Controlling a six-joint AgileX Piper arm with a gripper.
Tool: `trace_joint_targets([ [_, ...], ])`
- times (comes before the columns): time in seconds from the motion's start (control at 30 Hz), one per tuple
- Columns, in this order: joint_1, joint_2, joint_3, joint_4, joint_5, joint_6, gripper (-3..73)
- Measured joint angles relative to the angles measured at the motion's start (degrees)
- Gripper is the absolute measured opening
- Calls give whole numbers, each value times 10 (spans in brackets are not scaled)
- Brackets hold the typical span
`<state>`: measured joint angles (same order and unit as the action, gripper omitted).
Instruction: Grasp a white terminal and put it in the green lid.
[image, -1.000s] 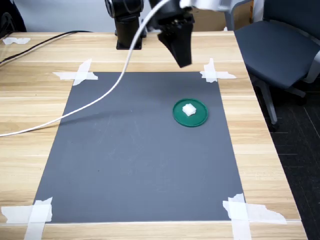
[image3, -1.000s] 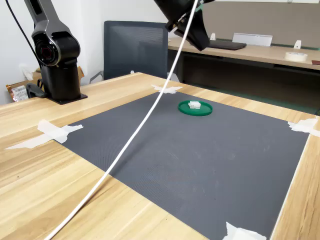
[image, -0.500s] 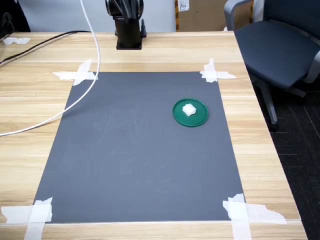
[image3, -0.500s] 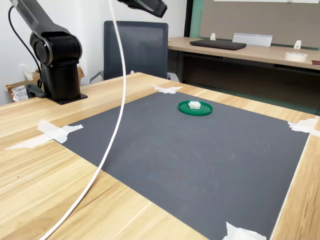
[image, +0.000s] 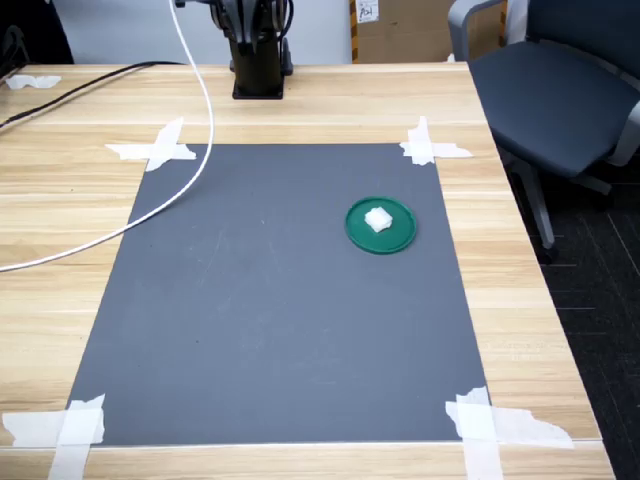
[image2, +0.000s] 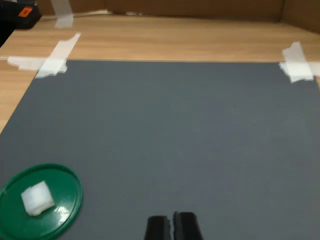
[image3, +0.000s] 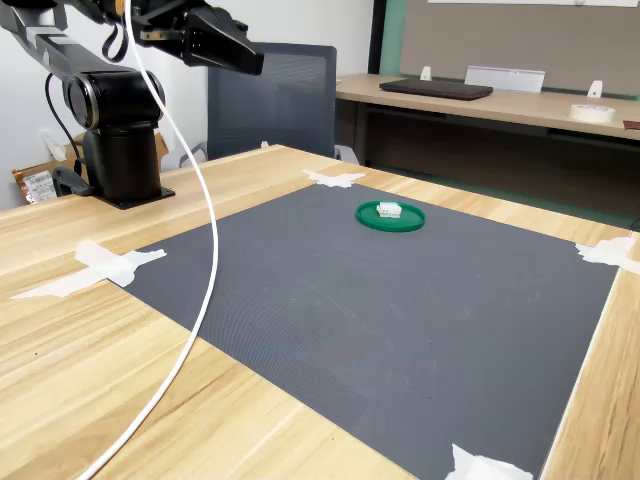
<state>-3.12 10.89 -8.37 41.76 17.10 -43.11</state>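
The green lid (image: 381, 225) lies on the dark mat toward the first exterior view's right. Inside it rests the white terminal (image: 378, 219), free of any grip. In the second exterior view the green lid (image3: 391, 216) and the white terminal (image3: 389, 210) sit far from my gripper (image3: 255, 62), which hangs high up near the arm's base, fingers together and empty. The wrist view shows my gripper (image2: 173, 227) shut with nothing held, well apart from the green lid (image2: 62, 210) and the white terminal (image2: 37, 198). The first exterior view shows the gripper.
The dark mat (image: 270, 300) is taped at its corners with white strips (image: 155, 148) to a wooden table. A white cable (image: 150, 205) curves across the mat's corner. The arm's base (image3: 120, 140) stands at the table's back edge. An office chair (image: 560, 90) stands beside the table.
The arm has swung up and back toward its base, away from the lid. The white cable shifted with it. The terminal stays in the lid.
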Motion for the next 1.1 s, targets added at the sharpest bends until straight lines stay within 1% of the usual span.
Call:
trace_joint_targets([
  [0.2,0,-49,28,0,23,0,-27],
  [0.43,0,-88,43,0,29,0,-27],
  [1.1,0,-90,70,0,33,0,-28],
])
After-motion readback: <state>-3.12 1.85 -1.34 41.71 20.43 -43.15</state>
